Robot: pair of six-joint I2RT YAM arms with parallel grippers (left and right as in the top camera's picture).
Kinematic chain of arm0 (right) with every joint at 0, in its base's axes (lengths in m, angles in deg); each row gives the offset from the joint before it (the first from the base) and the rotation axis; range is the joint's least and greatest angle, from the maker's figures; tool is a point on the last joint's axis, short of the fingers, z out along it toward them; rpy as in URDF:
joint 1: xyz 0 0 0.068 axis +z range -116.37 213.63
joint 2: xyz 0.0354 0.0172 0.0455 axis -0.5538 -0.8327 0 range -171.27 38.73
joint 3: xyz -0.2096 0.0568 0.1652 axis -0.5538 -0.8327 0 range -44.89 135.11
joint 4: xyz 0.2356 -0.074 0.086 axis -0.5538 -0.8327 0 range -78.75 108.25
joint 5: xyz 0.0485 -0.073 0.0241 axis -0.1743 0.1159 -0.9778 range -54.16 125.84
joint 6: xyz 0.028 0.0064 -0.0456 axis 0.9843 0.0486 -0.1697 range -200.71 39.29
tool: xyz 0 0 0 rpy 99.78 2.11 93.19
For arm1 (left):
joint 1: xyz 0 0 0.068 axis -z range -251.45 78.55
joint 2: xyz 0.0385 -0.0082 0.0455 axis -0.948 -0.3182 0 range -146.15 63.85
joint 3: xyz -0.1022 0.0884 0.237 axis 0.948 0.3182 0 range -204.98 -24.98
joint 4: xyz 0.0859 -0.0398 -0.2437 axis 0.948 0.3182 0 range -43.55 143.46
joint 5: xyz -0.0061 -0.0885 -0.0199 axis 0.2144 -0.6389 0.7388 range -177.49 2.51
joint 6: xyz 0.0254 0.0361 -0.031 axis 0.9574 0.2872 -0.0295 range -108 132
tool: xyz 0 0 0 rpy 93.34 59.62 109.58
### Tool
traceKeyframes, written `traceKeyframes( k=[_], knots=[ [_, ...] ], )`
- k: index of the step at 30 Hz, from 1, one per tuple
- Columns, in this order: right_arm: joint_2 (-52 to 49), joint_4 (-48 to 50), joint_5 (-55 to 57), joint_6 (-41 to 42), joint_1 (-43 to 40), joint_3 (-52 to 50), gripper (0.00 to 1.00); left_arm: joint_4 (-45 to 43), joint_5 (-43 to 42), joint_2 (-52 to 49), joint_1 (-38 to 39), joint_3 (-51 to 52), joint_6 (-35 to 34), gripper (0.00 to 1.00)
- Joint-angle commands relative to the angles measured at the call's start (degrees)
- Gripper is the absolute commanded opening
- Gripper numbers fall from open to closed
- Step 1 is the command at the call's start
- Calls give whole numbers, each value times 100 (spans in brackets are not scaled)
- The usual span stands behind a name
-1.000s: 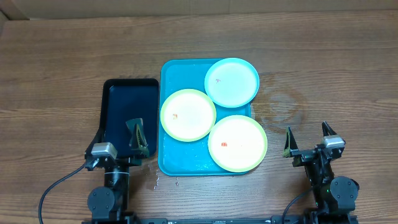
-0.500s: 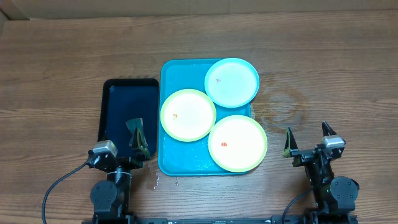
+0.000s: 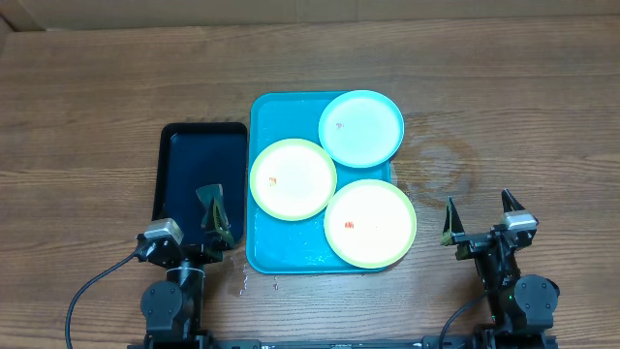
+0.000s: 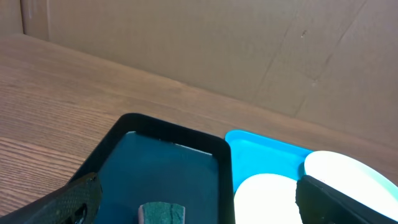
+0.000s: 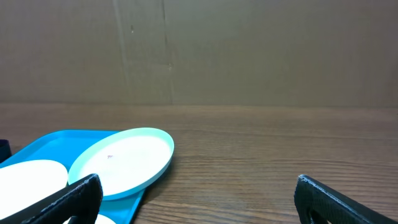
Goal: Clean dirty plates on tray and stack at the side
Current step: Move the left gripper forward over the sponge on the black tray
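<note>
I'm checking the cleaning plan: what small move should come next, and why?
Probably lower the open left hand toward the green sponge-like block in the black tray: the plates on the blue tray show food specks, and nothing is held.

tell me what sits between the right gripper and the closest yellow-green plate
Nothing: in the overhead view only bare wooden table separates the open right gripper from that yellow-green plate, which overhangs the tray's right rim.
</note>
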State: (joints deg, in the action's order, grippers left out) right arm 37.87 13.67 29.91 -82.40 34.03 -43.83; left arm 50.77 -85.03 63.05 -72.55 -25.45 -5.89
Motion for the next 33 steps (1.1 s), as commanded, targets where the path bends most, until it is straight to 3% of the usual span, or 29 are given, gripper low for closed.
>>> traceKeyframes(
  k=[1,33],
  knots=[
    [31,28,33,-7,-4,-61,100,-22,94,31,17,17,-55,100],
    [31,28,33,-7,-4,-61,100,-111,490,31,15,-162,-192,100]
  ],
)
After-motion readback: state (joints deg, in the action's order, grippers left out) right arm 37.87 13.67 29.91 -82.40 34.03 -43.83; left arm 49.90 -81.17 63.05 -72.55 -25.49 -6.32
